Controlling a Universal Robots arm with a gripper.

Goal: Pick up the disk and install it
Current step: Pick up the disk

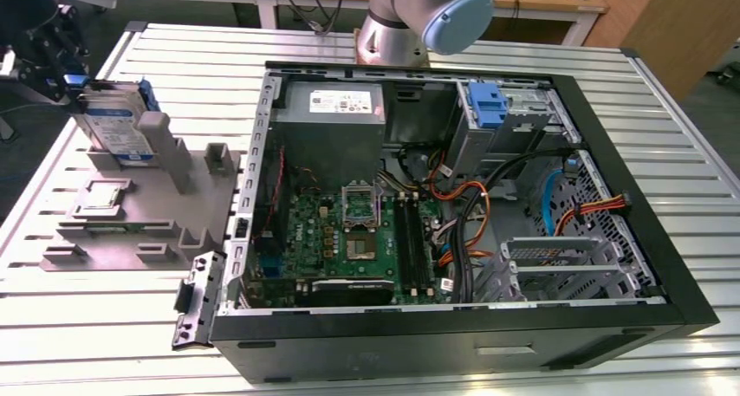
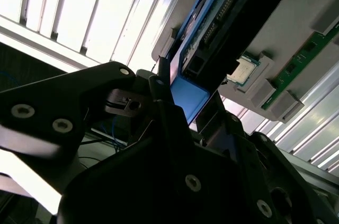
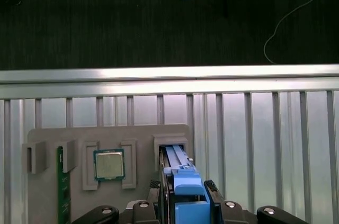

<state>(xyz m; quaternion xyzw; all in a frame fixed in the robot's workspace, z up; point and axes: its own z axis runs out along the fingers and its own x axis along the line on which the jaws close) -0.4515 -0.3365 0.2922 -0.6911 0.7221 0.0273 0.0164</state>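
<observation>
While the disk (image 1: 116,123) stands upright in the grey holder (image 1: 116,236), the hand (image 3: 186,186) clamps its blue carrier.

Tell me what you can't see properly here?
- Exterior view: the grey holder hides the bottom of the disk; the hand is partly cut off at the picture's edge.
- First wrist view: the green memory stick runs off the edge.
- Second wrist view: the hand's dark body covers the disk's near end.

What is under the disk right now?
The disk stands on edge in a slot of the grey holder on the table, end effector at its top. Its bottom edge is hidden inside the slot.
</observation>
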